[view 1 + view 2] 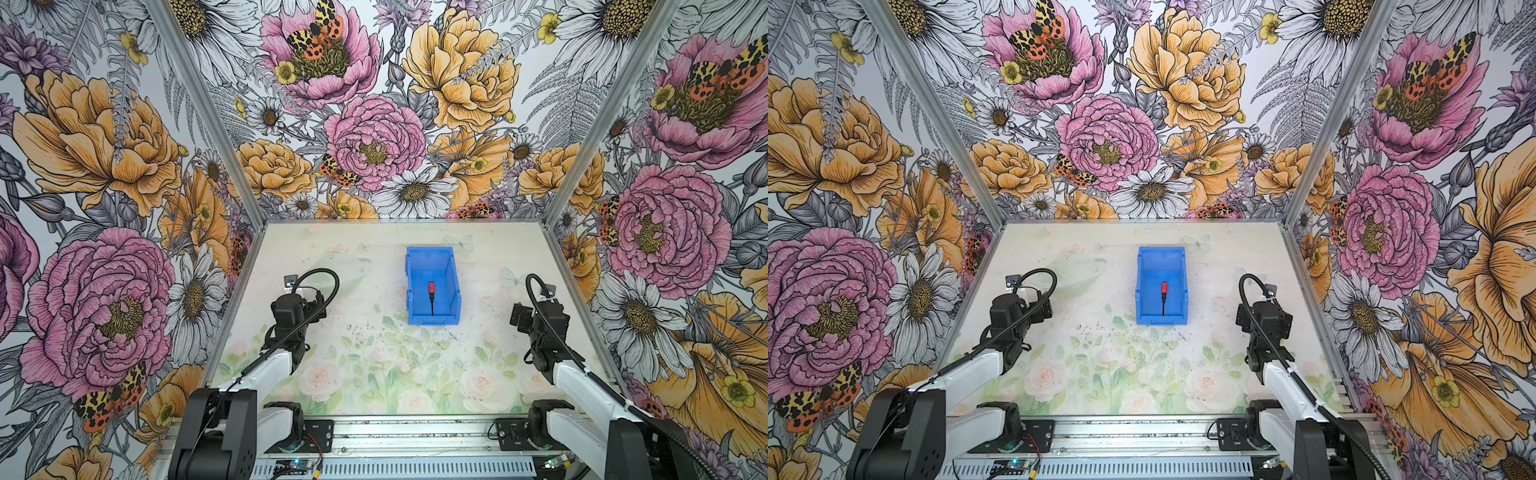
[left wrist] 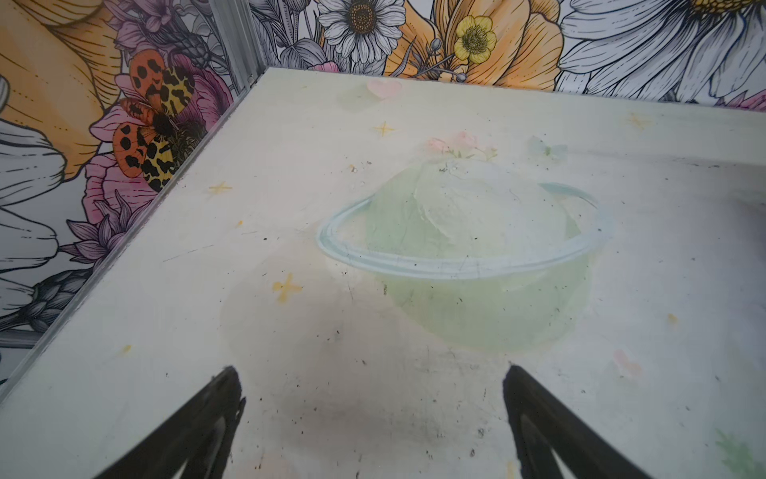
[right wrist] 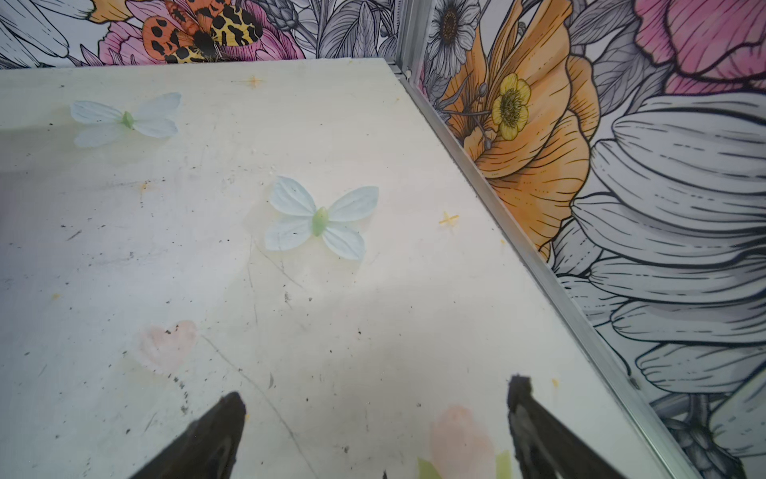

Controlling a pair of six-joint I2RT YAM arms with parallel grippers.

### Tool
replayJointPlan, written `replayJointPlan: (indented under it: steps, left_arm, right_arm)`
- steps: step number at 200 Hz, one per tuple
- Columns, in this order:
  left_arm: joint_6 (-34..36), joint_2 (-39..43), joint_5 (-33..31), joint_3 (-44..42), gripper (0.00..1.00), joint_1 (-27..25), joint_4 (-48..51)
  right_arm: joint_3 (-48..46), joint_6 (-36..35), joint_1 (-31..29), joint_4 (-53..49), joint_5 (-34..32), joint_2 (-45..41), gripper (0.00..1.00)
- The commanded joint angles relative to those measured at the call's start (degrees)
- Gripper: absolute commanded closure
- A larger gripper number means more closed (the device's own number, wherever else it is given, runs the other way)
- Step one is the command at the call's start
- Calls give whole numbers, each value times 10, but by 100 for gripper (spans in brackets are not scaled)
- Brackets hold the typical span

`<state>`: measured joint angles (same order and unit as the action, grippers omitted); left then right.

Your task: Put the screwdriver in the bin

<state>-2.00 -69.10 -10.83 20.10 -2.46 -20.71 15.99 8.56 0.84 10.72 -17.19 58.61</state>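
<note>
In both top views the bright blue bin (image 1: 415, 291) (image 1: 1144, 291) stands on the table, a little behind its middle. The small screwdriver (image 1: 432, 297) (image 1: 1164, 297) lies on the bin's floor, red-orange handle to the back, dark shaft towards the front lip. My left gripper (image 2: 371, 381) is well to the left of the bin, open, with only bare table between its black fingers (image 2: 224, 398). My right gripper (image 3: 375, 392) is off to the bin's right, also open and empty. Neither wrist view shows the bin or the screwdriver.
Flower-printed walls with aluminium posts (image 1: 582, 124) close the table on three sides. The tabletop (image 1: 374, 365) carries a faded print of roses, butterflies and a ringed planet (image 2: 464, 249), plus dark specks. The arm bases sit on a rail (image 1: 415, 436) at the front edge.
</note>
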Motion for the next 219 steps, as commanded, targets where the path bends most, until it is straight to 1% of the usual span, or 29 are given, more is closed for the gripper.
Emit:
replayJointPlan:
  steps: [1, 22, 46, 66, 74, 83, 89, 105, 115, 127, 141, 180, 190, 196, 207, 219]
  left_arm:
    - [7, -36, 24, 23, 1, 20, -97]
    - [-6, -73, 41, 36, 1, 33, -134]
    - [-16, -99, 42, 48, 1, 44, -157]
    - [-14, -114, 50, 51, 1, 54, -179]
    - [-11, -127, 48, 39, 1, 54, -213]
    - [-11, -152, 50, 19, 1, 54, -283]
    - [-2, -162, 57, 15, 1, 49, -295]
    - [9, -199, 40, 7, 1, 38, -350]
    - [10, -191, 29, 11, 1, 33, -326]
    - [13, -197, 24, 9, 1, 30, -342]
    - [10, -193, 26, 10, 1, 31, -333]
    - [10, -193, 26, 11, 1, 32, -332]
    - [10, -193, 26, 11, 1, 32, -331]
    - [10, -193, 25, 11, 1, 31, -330]
    - [11, -193, 23, 11, 1, 30, -331]
    - [14, -195, 17, 11, 1, 27, -335]
  right_arm:
    - [30, 10, 3, 75, 21, 32, 1]
    - [50, 13, 6, 89, 14, 74, 0]
    - [75, 2, 8, 100, 29, 117, 0]
    - [84, -3, 13, 108, 38, 133, 1]
    - [87, -5, 15, 111, 42, 139, 0]
    - [88, -6, 18, 119, 49, 145, 1]
    - [91, -6, 19, 126, 55, 150, 0]
    - [95, -8, 23, 143, 69, 164, 1]
    - [98, -6, 24, 153, 72, 171, 0]
    - [101, -1, 24, 161, 62, 180, 0]
    - [108, 2, 25, 169, 58, 192, 1]
    - [146, -2, 25, 190, 87, 247, 1]
    - [132, -4, 26, 246, 96, 268, 1]
    - [140, -10, 22, 227, 104, 270, 0]
    - [149, -32, 7, 232, 110, 285, 0]
    - [140, -29, 9, 242, 117, 281, 1]
